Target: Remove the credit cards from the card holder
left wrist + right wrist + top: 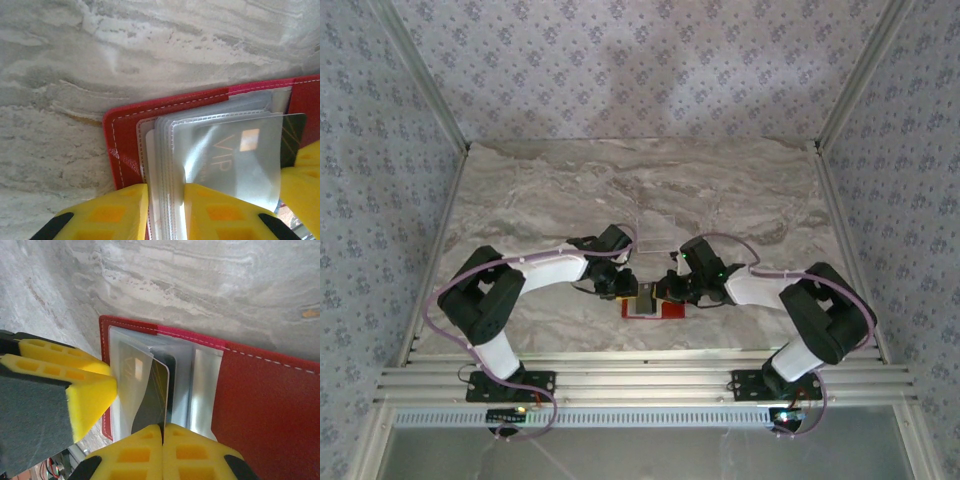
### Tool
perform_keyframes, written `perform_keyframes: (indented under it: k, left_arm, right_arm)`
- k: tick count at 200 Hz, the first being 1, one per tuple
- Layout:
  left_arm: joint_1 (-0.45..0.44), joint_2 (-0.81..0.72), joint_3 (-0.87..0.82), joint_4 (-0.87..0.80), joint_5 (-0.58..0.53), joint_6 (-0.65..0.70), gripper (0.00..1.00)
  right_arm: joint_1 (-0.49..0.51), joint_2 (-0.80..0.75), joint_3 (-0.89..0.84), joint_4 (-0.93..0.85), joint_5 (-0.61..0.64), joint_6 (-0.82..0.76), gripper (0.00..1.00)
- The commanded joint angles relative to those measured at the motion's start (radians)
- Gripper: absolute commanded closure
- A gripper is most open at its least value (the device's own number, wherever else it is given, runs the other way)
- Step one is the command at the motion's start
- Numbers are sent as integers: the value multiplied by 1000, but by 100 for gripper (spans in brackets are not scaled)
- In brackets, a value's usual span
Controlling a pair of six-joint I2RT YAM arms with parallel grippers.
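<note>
Bare table (640,190) beyond; left gripper (620,285), right gripper (670,290) tight over card holder (658,311).

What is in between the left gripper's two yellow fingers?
In the left wrist view, clear plastic sleeves of the red card holder fill the gap between the fingers of the left gripper.

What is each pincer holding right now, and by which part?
The right pincer pinches a credit card by its protruding edge. The left pincer clamps the red wallet by its stack of clear sleeves.
</note>
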Motion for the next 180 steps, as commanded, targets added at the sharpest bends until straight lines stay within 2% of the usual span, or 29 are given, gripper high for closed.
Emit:
perform_keyframes:
  k: [1,36,63,87,142,180]
  left_arm:
    - [-1,30,3,-70,-46,21,73]
    - [-1,29,-2,-71,-45,21,73]
    - [0,36,3,-72,-42,21,73]
    - [-1,43,9,-75,-42,22,73]
    - [0,49,14,-76,-37,22,74]
    - [0,48,10,-80,-41,23,74]
  right_arm:
    - [-23,-42,-32,-58,32,-3,95]
    - [-38,-68,-50,-67,33,-3,94]
    - [-34,-59,-48,-9,-23,14,86]
    - [-37,-47,-58,51,-65,48,83]
    - [-34,0,-60,134,-116,83,83]
    - [-36,-13,-56,87,-77,68,89]
